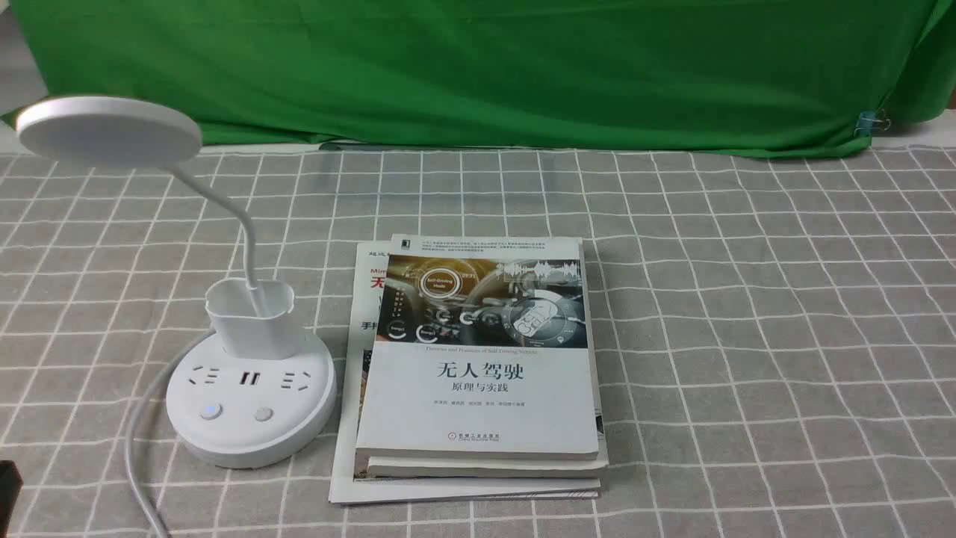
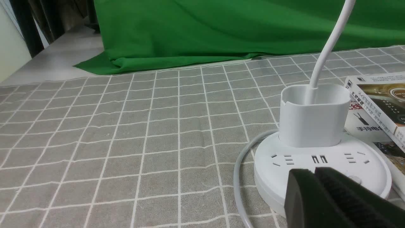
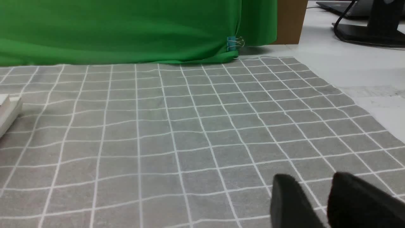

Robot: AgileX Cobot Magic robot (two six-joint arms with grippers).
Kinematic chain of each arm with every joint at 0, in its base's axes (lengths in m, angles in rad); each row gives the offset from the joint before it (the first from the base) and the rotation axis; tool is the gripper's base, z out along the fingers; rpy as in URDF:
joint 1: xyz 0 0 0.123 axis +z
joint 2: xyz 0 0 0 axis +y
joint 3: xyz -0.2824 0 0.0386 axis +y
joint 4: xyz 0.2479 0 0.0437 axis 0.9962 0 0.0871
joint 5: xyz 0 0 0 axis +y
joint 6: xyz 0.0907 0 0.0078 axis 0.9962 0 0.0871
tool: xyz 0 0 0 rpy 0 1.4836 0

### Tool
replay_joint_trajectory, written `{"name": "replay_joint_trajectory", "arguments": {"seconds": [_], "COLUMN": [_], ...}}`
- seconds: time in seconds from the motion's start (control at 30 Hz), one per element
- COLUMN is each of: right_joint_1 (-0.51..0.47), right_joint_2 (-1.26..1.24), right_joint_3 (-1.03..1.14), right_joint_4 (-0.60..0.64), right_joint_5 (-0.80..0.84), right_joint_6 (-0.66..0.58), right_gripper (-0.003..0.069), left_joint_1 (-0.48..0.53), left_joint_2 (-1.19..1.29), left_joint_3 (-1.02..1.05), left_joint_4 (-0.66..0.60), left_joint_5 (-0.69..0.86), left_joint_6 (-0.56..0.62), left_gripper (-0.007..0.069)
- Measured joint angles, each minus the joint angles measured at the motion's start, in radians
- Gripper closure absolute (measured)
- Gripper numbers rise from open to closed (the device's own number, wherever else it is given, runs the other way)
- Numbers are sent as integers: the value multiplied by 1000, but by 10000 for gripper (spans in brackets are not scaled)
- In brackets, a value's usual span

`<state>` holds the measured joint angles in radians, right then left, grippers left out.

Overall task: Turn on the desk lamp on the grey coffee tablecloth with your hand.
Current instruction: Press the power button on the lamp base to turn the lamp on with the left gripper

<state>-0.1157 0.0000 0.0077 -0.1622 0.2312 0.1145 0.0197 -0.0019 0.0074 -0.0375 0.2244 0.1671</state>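
The white desk lamp (image 1: 250, 411) stands at the left on the grey coffee tablecloth (image 1: 747, 336). Its disc head (image 1: 108, 131) is unlit, and its neck rises from the small cup (image 1: 254, 317). The round base carries two buttons (image 1: 210, 411), the left one with a faint blue ring. In the left wrist view my left gripper (image 2: 314, 171) is shut and empty, its tips over the near part of the lamp base (image 2: 278, 164). One button (image 2: 356, 179) shows beside the fingers; the other is hidden. My right gripper (image 3: 311, 179) is slightly open and empty above bare cloth (image 3: 158, 142).
A stack of books (image 1: 478, 388) lies right beside the lamp base. The lamp's white cable (image 1: 138, 448) loops off the front left. A green cloth (image 1: 478, 67) hangs behind, held by a clip (image 1: 870, 123). A black bit of my left arm (image 1: 7, 486) shows at the front-left corner.
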Motion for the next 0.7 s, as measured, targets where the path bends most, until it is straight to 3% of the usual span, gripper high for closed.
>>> {"name": "replay_joint_trajectory", "arguments": {"seconds": [0.7], "right_joint_1": [0], "right_joint_2": [0], "right_joint_3": [0], "right_joint_4": [0], "right_joint_5": [0], "right_joint_6": [0], "right_gripper": [414], "left_joint_1": [0], "left_joint_2": [0], "left_joint_3": [0], "left_joint_4": [80], "left_joint_5": [0], "left_joint_6": [0], "left_gripper": [604]}}
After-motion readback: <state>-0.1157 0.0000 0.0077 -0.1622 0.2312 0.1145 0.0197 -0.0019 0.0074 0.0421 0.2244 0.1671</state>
